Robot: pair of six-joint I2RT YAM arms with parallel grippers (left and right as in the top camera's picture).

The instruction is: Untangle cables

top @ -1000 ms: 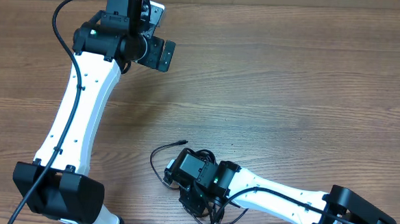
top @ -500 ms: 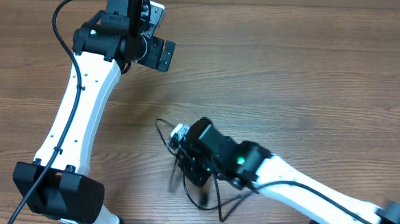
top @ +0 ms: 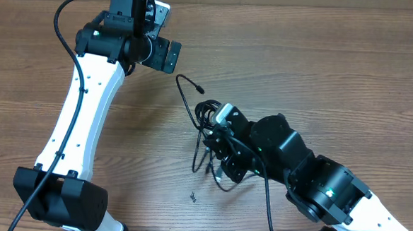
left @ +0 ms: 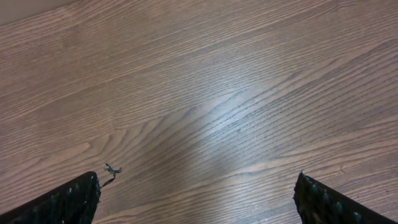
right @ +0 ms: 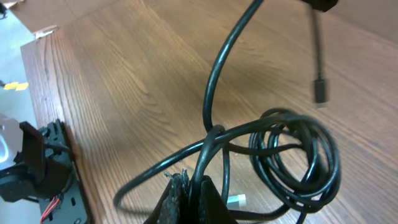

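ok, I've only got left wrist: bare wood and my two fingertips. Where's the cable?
Observer: Not under you. Overhead shows the cable bunched mid-table at the right gripper, well apart from the left gripper.
Operator: Is right holding it?
Observer: Yes. Right wrist shows its fingers closed on a strand, with the coil just beyond them.
Operator: Any free end?
Observer: One plug sticks out of the bunch toward the left gripper, not touching it.
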